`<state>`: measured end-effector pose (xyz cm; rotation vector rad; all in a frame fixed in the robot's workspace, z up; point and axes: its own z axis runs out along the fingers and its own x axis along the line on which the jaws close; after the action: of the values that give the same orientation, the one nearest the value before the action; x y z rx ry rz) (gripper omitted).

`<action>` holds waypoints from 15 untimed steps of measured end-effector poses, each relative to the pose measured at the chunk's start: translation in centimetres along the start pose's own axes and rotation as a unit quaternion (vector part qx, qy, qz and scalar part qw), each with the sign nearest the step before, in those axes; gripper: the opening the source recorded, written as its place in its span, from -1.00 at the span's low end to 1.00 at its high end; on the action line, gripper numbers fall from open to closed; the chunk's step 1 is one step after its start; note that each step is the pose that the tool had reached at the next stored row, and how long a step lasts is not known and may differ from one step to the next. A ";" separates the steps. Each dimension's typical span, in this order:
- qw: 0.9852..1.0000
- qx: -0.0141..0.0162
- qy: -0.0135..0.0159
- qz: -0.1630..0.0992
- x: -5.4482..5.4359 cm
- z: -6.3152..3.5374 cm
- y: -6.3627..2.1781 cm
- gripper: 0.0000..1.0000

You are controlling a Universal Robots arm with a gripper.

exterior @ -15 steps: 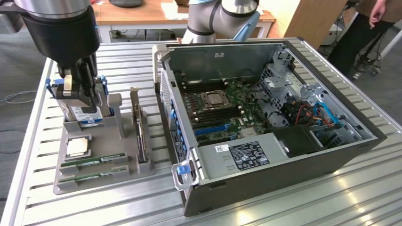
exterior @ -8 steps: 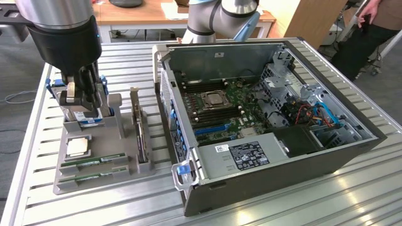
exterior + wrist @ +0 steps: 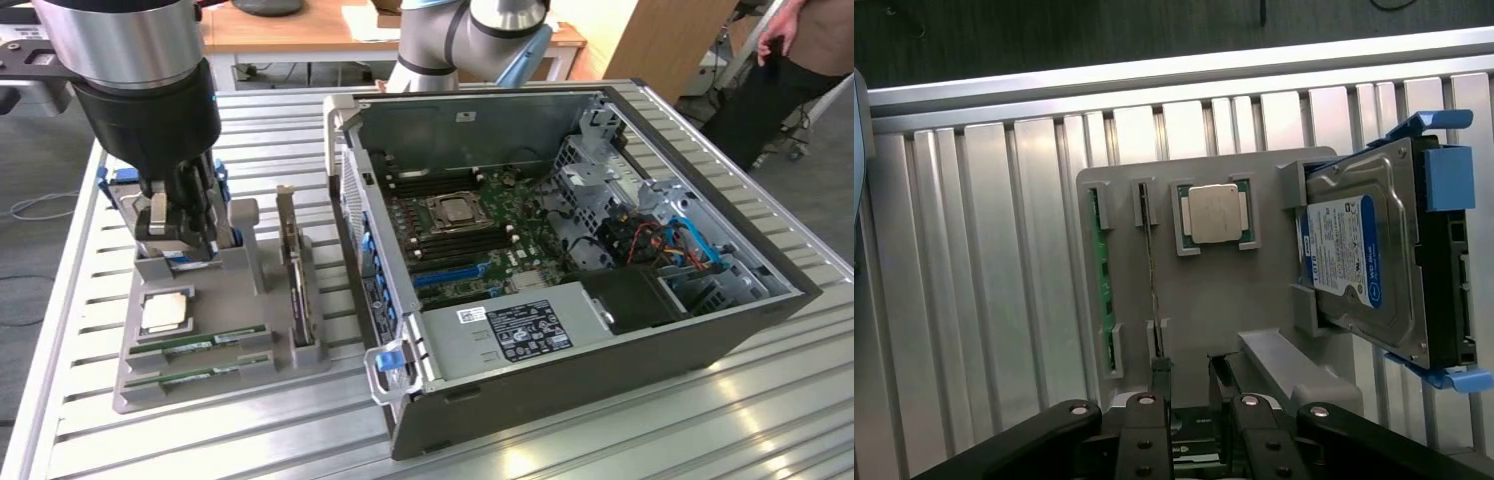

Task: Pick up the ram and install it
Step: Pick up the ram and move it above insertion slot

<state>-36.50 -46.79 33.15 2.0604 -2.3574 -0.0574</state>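
At the exterior view's left, the gripper (image 3: 180, 240) (image 3: 1189, 380) hangs over the middle of the grey tray (image 3: 296, 362). Its fingers are apart with nothing between them. It is clear of the blue-framed hard drive (image 3: 1364, 260), with a gap between them. The near ram (image 3: 198, 377) and the far ram (image 3: 200, 343) lie in slots at the tray's near end, apart from the gripper. The processor (image 3: 166, 312) sits just beyond them. To the exterior view's right stand the upright expansion card (image 3: 294, 270) and then the open computer case (image 3: 574, 230).
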 end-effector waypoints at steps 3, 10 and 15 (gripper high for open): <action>1.000 0.000 0.000 0.000 0.0 0.01 0.00 -0.40; 1.000 0.000 0.000 -0.007 0.0 0.07 0.06 -0.40; 1.000 0.000 0.001 -0.013 0.0 0.11 0.16 -0.40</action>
<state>-36.66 -46.81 33.05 2.0899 -2.3296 -0.0545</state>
